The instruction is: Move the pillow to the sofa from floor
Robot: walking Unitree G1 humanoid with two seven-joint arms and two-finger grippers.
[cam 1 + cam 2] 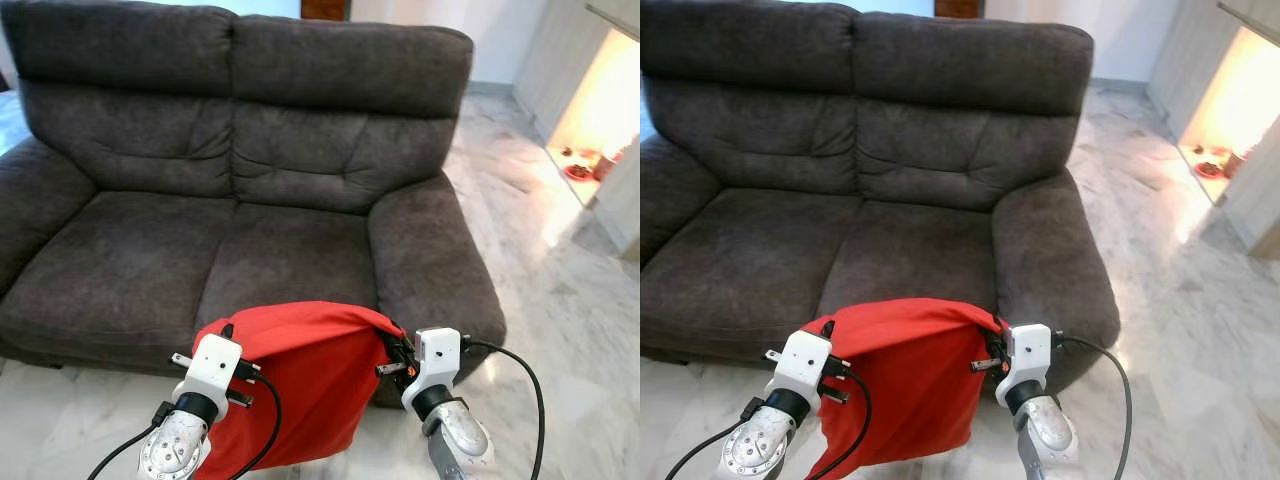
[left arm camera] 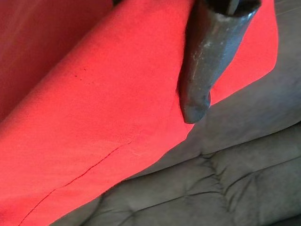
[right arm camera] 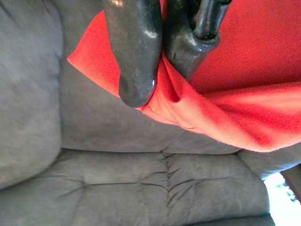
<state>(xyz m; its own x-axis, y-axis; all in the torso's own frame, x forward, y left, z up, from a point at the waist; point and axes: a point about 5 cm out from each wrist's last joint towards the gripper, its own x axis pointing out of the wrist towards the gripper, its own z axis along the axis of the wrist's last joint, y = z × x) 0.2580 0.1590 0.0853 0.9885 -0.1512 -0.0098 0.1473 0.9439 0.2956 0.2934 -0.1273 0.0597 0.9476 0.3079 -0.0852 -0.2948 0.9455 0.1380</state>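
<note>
Between the two grippers hangs the red pillow, off the floor and just short of the sofa's front edge.

Right gripper: fingers pinched together on the pillow's upper right corner, fabric bunched between them; seen clearly in the right wrist view. In the head view it sits at that corner, next to the sofa's right armrest.

Left gripper: at the pillow's upper left corner. Left wrist view shows one black finger lying over the red fabric, the other hidden behind it. Likely clamped on the corner, but I can't tell for sure from these frames.

Pillow's top edge runs left-right between the grippers, roughly parallel to the sofa front; the body droops below, lower edge mostly in frame.

Key relation: dark grey sofa, seat cushion, lies directly ahead of and slightly below the held edge. Both arms about equally near. My read: next move needs a forward-and-up carry over the seat front, then release.

Wrist views show grip detail and seat tufting behind; head views show the full span and alignment.
</note>
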